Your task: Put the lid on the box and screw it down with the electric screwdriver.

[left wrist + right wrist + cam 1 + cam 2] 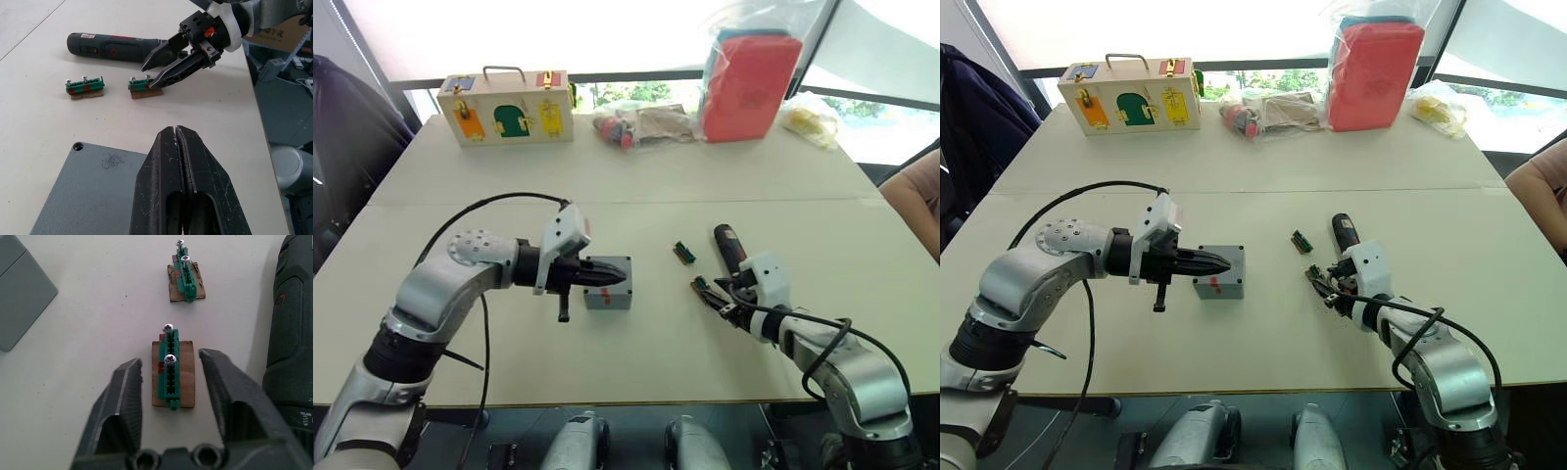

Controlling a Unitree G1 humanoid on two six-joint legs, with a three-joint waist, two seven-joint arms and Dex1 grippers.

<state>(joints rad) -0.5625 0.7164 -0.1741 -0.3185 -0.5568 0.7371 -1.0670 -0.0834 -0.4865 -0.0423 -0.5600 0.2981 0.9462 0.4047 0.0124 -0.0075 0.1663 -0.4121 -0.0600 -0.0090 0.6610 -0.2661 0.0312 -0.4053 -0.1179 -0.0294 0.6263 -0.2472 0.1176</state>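
With the lid (pixel 93 196) seated on the box (pixel 608 284) under the closed, empty left gripper (pixel 177 147), the right gripper (pixel 171 369), jaws open and empty astride a green screw strip (pixel 170 374) mid-desk, must next grasp that strip.

Left gripper (pixel 607 277) reaches inward, fingers pressed together — right gripper (pixel 170 369) low, its 2 fingers spread apart.
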